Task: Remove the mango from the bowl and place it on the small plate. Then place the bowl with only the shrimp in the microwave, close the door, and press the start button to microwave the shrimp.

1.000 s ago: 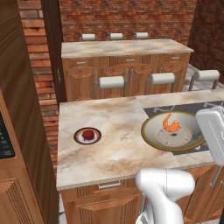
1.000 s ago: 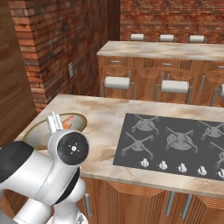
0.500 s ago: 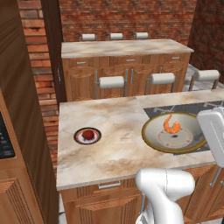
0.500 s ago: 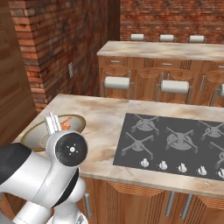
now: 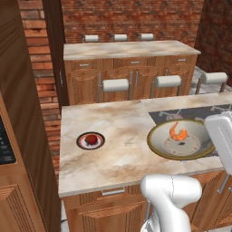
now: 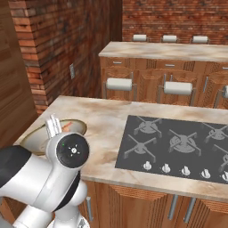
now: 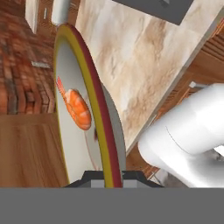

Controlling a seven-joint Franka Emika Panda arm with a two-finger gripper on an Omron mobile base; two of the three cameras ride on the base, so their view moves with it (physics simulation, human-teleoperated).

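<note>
Claw [image 7: 109,175] is pinched on the bowl [image 5: 159,144] rim at frame bottom, tips mostly cut off. Shrimp [image 5: 178,132] inside; mango [image 5: 91,139] on small plate [image 5: 82,143], left of bench [image 5: 122,127].

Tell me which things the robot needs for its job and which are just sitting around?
For the job:
- bowl, gripped at its rim by the tool
- shrimp in the bowl
- mango on the small plate

Just sitting around:
- stovetop
- stools
- back counter
</note>
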